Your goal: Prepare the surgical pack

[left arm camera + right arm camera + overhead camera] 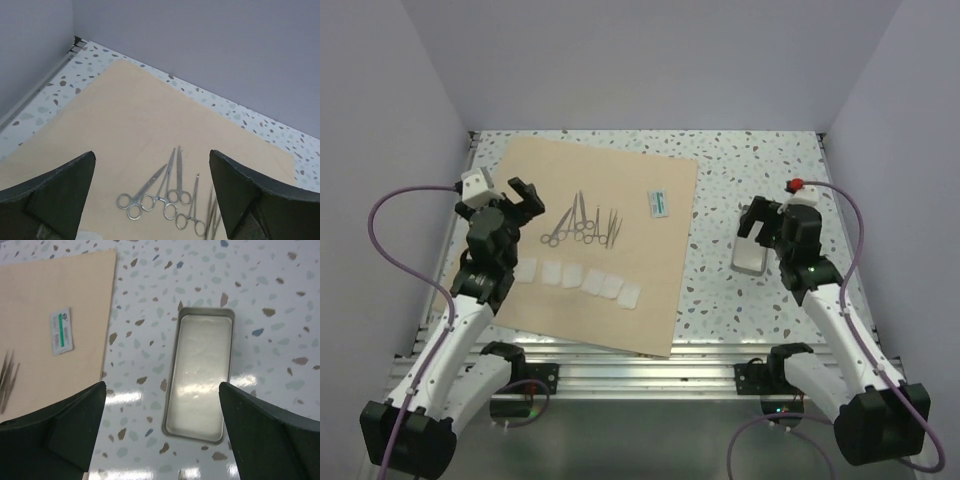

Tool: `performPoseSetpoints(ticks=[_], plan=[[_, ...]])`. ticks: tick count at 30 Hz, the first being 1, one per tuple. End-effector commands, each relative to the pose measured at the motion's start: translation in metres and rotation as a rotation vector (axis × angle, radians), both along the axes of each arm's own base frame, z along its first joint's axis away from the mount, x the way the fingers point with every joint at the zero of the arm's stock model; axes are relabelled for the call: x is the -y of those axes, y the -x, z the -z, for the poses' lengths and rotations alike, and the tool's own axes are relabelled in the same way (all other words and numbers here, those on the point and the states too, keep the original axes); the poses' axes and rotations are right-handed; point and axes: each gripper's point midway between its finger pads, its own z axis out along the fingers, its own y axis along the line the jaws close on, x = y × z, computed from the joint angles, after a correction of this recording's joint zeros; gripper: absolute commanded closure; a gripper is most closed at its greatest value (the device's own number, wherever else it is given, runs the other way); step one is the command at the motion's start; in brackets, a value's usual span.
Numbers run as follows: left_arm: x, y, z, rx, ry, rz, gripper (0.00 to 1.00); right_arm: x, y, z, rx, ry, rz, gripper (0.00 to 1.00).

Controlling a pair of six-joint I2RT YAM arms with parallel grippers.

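- A white speckled terrazzo tabletop (750, 170) fills the floor of a booth, with plain pale grey-lavender walls (650, 60) on the left, far and right sides.
- Ribbed aluminium rails (620, 365) run along the near edge, where the arm bases sit.
- A large tan-beige square wrap sheet (620, 190) lies flat on the left half of the tabletop, turned slightly askew.
- On the sheet lie a cluster of steel scissors and forceps (582, 222), a row of white gauze squares (582, 278) nearer the arms, and a small white packet with green print (658, 203) near its right edge.
- A small rectangular steel tray (200, 375) sits empty on the bare tabletop, right of the sheet.
- The left gripper (151, 157) hangs over the sheet with its jaws spread wide, holding nothing.
- The right gripper (161, 387) hangs over the tray, likewise spread and holding nothing.
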Motion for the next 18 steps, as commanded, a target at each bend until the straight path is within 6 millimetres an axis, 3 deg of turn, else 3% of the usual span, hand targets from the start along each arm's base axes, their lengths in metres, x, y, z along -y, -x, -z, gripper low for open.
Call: performPoseSetpoints(ticks=[1, 4, 7, 8, 10, 11, 12, 13, 17, 18], plan=[[0.027, 0.031, 0.036, -0.261, 0.104, 0.160, 0.00, -0.028, 0.056, 0.039, -0.322, -0.184, -0.050, 0.01], [0.061, 0.027, 0.038, -0.301, 0.139, 0.340, 0.00, -0.055, 0.076, 0.046, -0.447, -0.299, -0.144, 0.01], [0.084, 0.023, 0.052, -0.387, 0.148, 0.371, 0.02, -0.065, 0.088, 0.041, -0.503, -0.316, -0.176, 0.01], [0.108, 0.021, 0.055, -0.414, 0.128, 0.428, 0.03, -0.068, 0.095, 0.039, -0.553, -0.288, -0.190, 0.01], [0.131, 0.024, 0.068, -0.492, 0.106, 0.448, 0.07, -0.068, 0.093, 0.027, -0.558, -0.264, -0.179, 0.01], [0.142, 0.015, 0.078, -0.551, 0.099, 0.445, 0.10, -0.071, 0.097, 0.027, -0.582, -0.260, -0.192, 0.01], [0.144, 0.019, 0.090, -0.616, 0.083, 0.423, 0.15, -0.074, 0.096, 0.024, -0.582, -0.259, -0.206, 0.01], [0.158, 0.021, 0.096, -0.647, 0.075, 0.446, 0.18, -0.081, 0.094, 0.016, -0.575, -0.259, -0.250, 0.01], [0.183, 0.007, 0.124, -0.730, 0.040, 0.450, 0.27, -0.087, 0.097, 0.021, -0.666, -0.217, -0.287, 0.01], [0.186, 0.003, 0.127, -0.737, 0.038, 0.456, 0.41, -0.087, 0.096, 0.028, -0.701, -0.211, -0.281, 0.02]])
